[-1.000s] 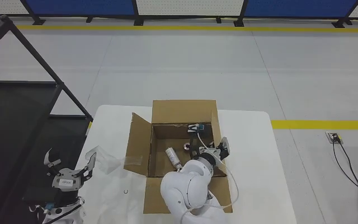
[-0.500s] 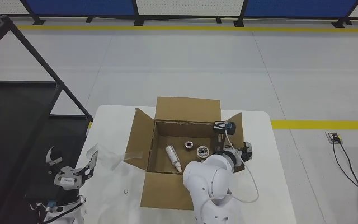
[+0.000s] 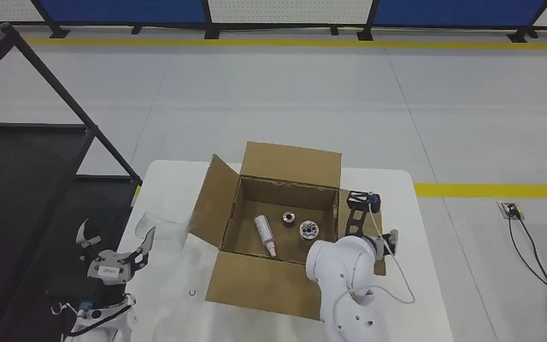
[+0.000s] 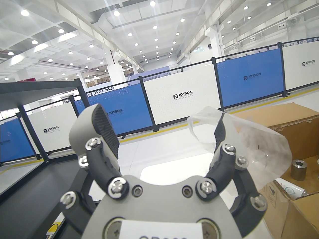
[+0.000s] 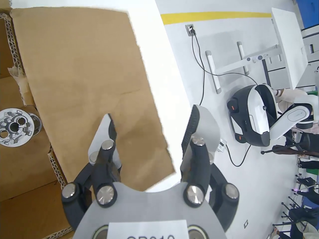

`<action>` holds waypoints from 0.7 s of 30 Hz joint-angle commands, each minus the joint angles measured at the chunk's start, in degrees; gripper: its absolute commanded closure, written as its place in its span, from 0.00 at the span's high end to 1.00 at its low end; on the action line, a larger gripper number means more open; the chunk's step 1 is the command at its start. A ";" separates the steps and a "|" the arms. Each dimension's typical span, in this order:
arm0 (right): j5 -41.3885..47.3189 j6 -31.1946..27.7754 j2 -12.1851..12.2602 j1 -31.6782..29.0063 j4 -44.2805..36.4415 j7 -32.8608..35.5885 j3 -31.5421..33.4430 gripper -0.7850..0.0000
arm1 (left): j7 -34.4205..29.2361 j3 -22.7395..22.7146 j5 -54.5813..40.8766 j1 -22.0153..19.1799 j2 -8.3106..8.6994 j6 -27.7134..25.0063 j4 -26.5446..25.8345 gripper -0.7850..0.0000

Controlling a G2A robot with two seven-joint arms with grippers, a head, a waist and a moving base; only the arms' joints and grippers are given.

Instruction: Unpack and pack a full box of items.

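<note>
Shifted and turned on the white table (image 3: 167, 295) since a second ago: cardboard box (image 3: 291, 162), now skewed and lying more to the right arm's side. Also moved, from above the box's inside to above its side flap (image 5: 82, 75): right gripper (image 3: 364, 203).

Right gripper released, fingers spread wide and grasping nothing. Flap's outer edge between the fingers, one finger over cardboard, the other over the table's edge.

Left gripper (image 3: 116, 232) well apart from the box at the opposite table edge, likewise released, fingers splayed. Just beside one of its fingers, between it and the box: clear plastic sheet (image 4: 254, 145); touching or not, cannot tell.

Inside the box, past the flap from the right gripper:
- white bottle (image 3: 266, 235) on its side, farthest from that gripper
- spool (image 3: 308, 228), nearest it
- small metal ring (image 3: 289, 219), between the two
</note>
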 commanded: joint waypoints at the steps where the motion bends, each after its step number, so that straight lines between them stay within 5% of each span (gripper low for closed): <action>1: 1.97 0.21 0.13 0.51 0.50 -0.20 0.95 1.00 | -0.08 0.02 0.03 -0.02 0.01 0.10 0.03 1.00; 21: 14.90 1.97 0.38 7.31 13.44 -6.36 9.03 1.00 | -0.65 -0.18 -0.08 0.18 0.13 0.79 -0.66 1.00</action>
